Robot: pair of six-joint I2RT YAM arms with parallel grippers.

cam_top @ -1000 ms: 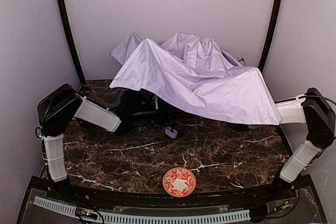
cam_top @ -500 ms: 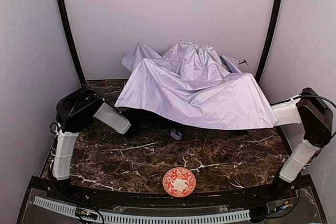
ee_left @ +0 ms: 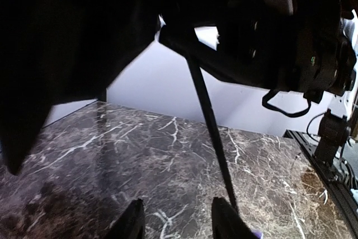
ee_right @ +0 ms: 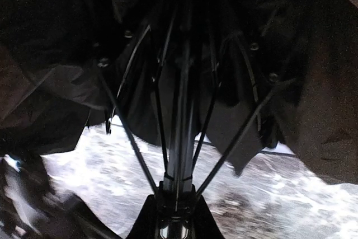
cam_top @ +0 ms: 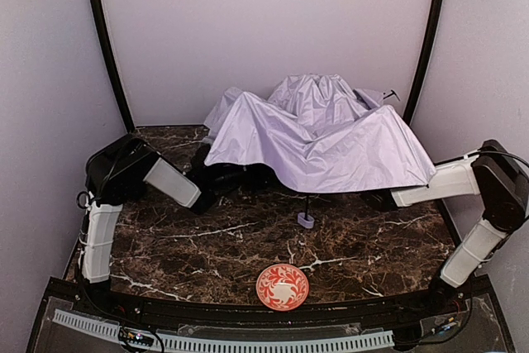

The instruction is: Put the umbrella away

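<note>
The umbrella (cam_top: 322, 134) stands open at the back, lavender canopy up and black underside down. Its thin black shaft (cam_top: 307, 207) drops to the small lavender knob handle (cam_top: 305, 221), which hangs above the marble table. My left gripper (ee_left: 178, 223) is under the canopy's left edge, open and empty. The shaft (ee_left: 210, 116) passes just beside its right finger (ee_left: 226, 219). My right gripper (ee_right: 176, 211) is under the canopy's right side, shut on the umbrella's runner (ee_right: 176, 191), where the black ribs (ee_right: 126, 127) fan out. In the top view the canopy hides both grippers.
A red-patterned bowl (cam_top: 283, 286) sits near the front edge of the marble table (cam_top: 207, 245). The booth's pale walls and black corner posts (cam_top: 106, 47) close in the back and sides. The right arm's base shows in the left wrist view (ee_left: 333, 132).
The canopy has shifted to the right and bunched tighter. The knob handle has moved right and toward the front. The right arm has drawn back slightly to the right under the canopy.
</note>
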